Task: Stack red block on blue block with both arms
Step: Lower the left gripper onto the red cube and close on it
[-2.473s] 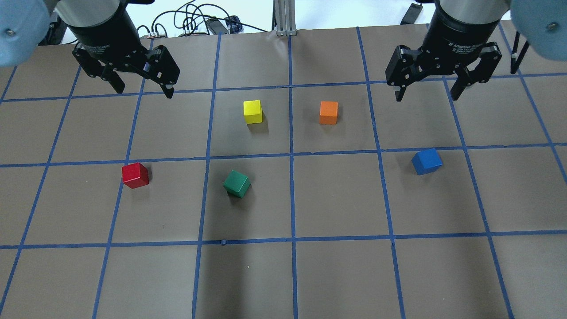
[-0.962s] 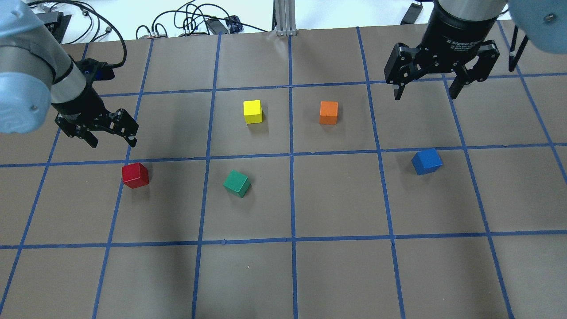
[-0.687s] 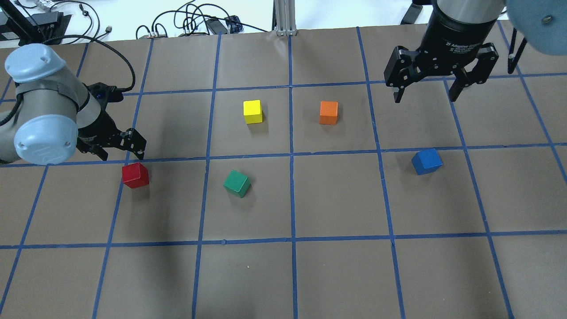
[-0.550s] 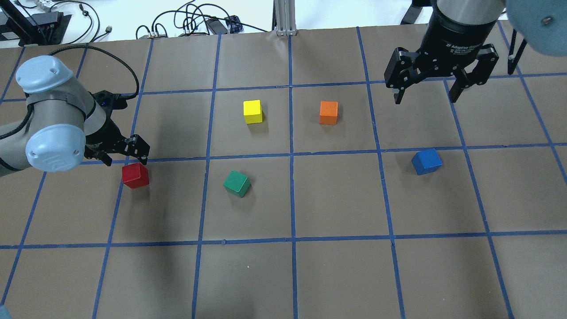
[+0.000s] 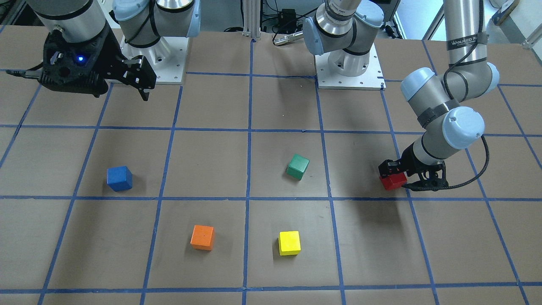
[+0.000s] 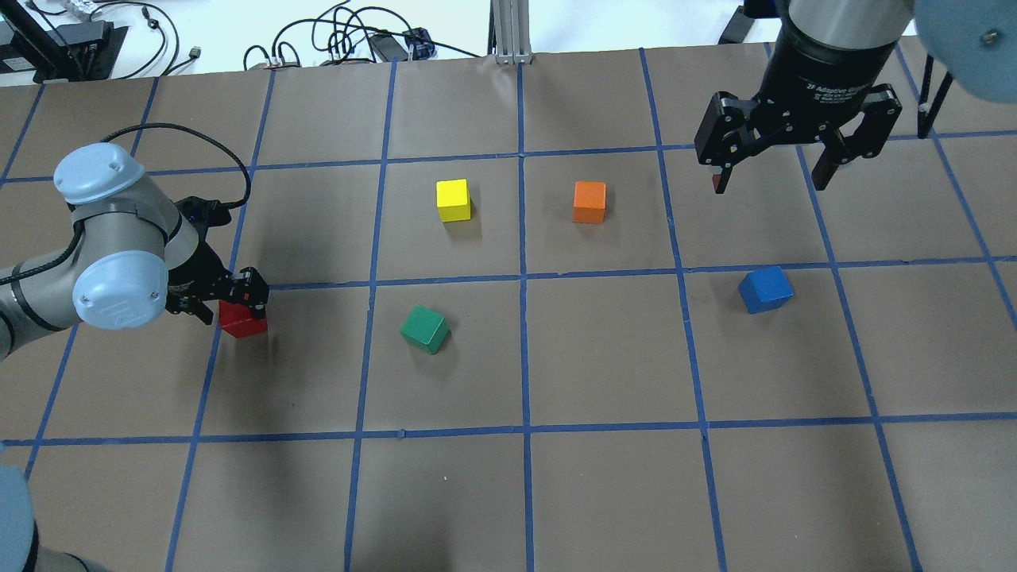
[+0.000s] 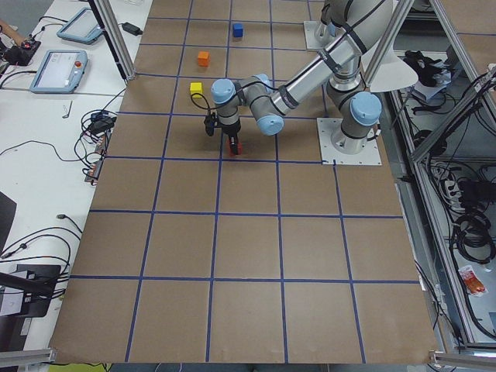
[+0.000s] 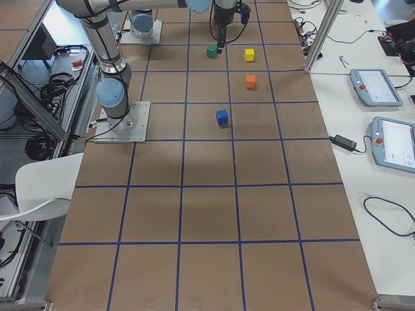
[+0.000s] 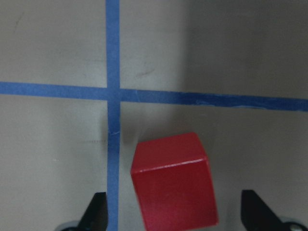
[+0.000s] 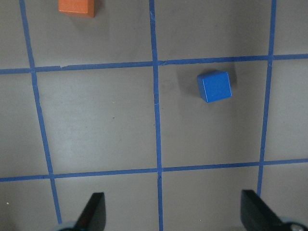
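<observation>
The red block [image 6: 245,324] rests on the brown table at the left, also seen in the front view [image 5: 393,182] and the left wrist view [image 9: 173,187]. My left gripper [image 6: 232,302] is low over it and open, with one finger on each side and gaps showing between the fingers [image 9: 96,214] and the block. The blue block [image 6: 765,289] sits alone at the right, also in the right wrist view [image 10: 214,86]. My right gripper [image 6: 769,179] hangs open and empty, high above the table behind the blue block.
A green cube [image 6: 425,329] lies between the two blocks, nearer the red one. A yellow cube [image 6: 454,200] and an orange cube [image 6: 589,202] sit farther back near the middle. Blue tape lines grid the table. Cables lie beyond the far edge.
My left arm has swung down and forward from the back left until its open fingers straddle the red block. My right gripper has hardly moved. No block has moved.
</observation>
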Tool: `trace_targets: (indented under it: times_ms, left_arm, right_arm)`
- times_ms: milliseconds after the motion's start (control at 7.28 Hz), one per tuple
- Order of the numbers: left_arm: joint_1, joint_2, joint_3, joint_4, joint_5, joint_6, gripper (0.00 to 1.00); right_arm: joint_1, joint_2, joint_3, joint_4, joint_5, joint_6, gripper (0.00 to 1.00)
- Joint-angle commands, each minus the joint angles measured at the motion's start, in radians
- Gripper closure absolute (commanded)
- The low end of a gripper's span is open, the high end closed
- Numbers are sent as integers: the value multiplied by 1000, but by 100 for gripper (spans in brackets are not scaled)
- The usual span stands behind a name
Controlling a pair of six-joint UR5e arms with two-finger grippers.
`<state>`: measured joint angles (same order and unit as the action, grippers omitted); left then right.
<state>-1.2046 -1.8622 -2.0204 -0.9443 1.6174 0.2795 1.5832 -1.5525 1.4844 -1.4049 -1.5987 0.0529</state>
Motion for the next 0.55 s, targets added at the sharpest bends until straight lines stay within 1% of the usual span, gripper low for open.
trace_targets:
  times_ms: [0, 137, 275, 412]
  left_arm:
    - [-12, -2, 11, 1, 1, -3, 98]
    - [-47, 20, 43, -19, -1, -11, 99]
    - [-111, 32, 124, -131, -11, -14, 100]
    - [-206, 50, 226, -274, -27, -84, 100]
  right_arm:
    - [1, -1, 0, 12, -4, -2, 0]
    - [1, -1, 0, 12, -3, -1, 0]
    - [1, -1, 0, 14, -1, 1, 0]
    - [1, -1, 0, 14, -3, 1, 0]
